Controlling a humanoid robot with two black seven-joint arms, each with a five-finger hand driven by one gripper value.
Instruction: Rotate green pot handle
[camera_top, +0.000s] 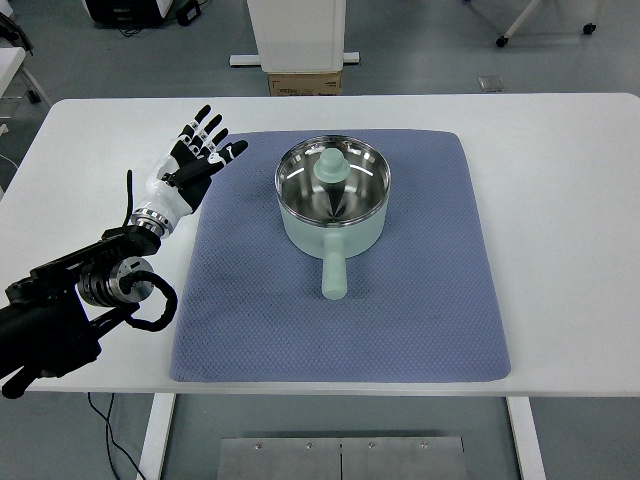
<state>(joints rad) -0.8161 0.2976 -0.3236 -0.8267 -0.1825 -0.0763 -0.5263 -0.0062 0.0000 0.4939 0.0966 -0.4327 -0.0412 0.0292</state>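
Observation:
A pale green pot (333, 196) with a shiny steel inside stands on the blue mat (340, 300), toward its far middle. Its green handle (333, 274) points straight at the table's near edge. A clear lid with a green knob sits on top of the pot. My left hand (196, 160) hovers over the mat's far left corner, fingers spread and holding nothing, well to the left of the pot. The black left arm (75, 300) reaches in from the lower left.
The white table (560, 200) extends around the mat on all sides. Beyond the far edge stand a white cabinet base (297, 35) and a cardboard box (305, 83) on the floor.

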